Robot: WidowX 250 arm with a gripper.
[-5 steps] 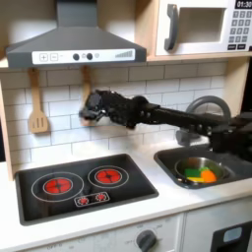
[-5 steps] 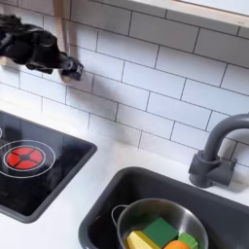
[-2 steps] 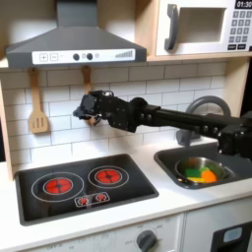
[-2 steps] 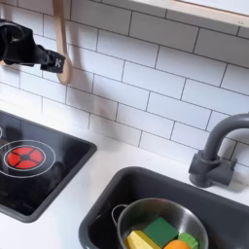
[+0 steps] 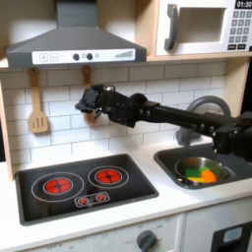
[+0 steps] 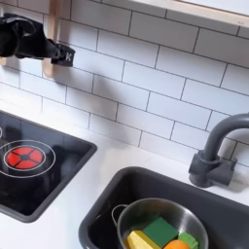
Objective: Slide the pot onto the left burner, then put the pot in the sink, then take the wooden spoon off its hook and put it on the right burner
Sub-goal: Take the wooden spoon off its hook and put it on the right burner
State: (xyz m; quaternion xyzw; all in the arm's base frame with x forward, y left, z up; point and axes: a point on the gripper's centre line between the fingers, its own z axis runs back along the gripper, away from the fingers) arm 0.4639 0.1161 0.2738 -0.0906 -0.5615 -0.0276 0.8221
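Wooden spoon [image 5: 86, 87] half hidden behind gripper [image 5: 87, 103], jaw state unclear; pot [image 6: 160, 229] in sink [image 6: 102, 209]

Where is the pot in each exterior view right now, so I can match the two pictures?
First exterior view: the pot sits in the sink at the right edge, holding colourful toy food.
Second exterior view: the pot sits in the sink at bottom centre.
Shared landmark: the dark arched faucet just behind the sink.

pot [image 6: 160, 231] in the sink [image 6: 102, 209], stove [image 5: 84, 186] on the first exterior view's left, spoon [image 5: 87, 91] seemingly hanging behind the tool [image 5: 86, 106]
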